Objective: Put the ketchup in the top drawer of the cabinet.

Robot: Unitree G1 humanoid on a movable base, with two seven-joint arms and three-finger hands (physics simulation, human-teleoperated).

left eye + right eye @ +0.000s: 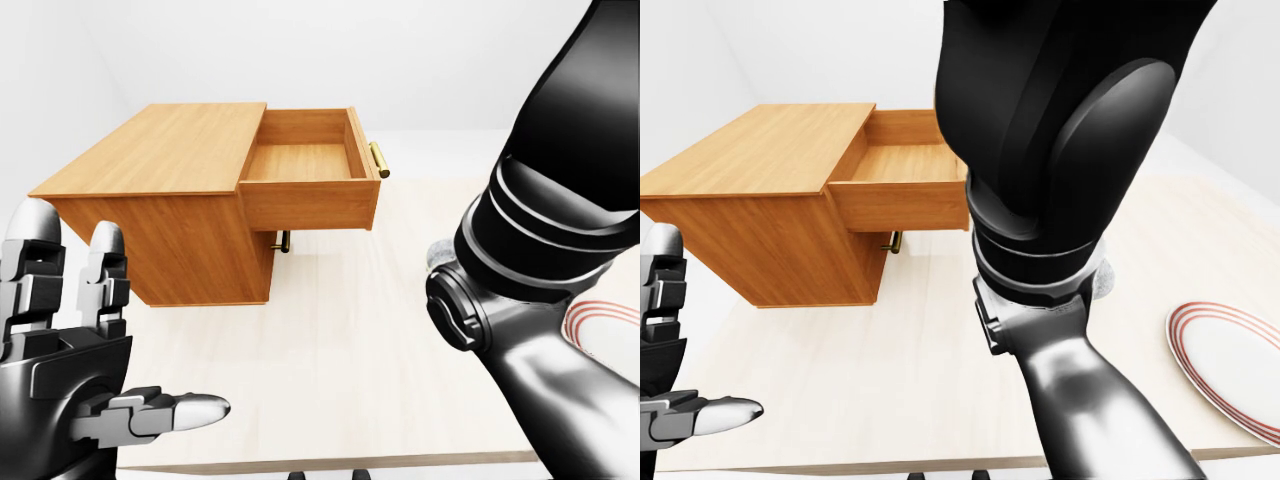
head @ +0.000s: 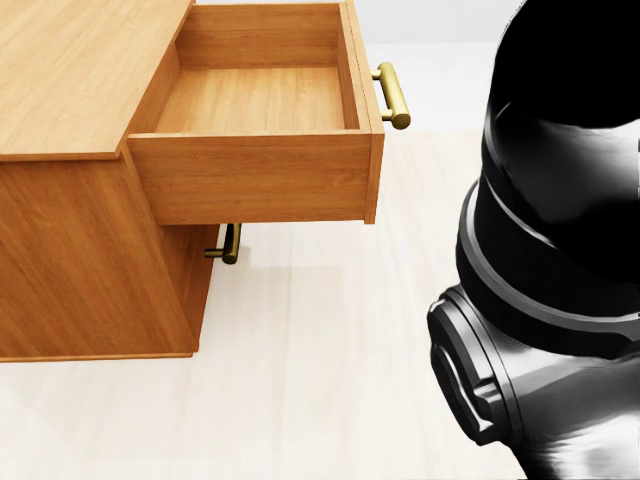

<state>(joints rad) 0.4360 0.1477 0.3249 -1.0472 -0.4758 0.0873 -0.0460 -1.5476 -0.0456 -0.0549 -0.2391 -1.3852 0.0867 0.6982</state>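
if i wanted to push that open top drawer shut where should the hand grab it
Grip the brass bar handle on the open wooden top drawer, coming from the head view's right. It stands off the drawer face on posts, leaving a gap for fingers to wrap round.
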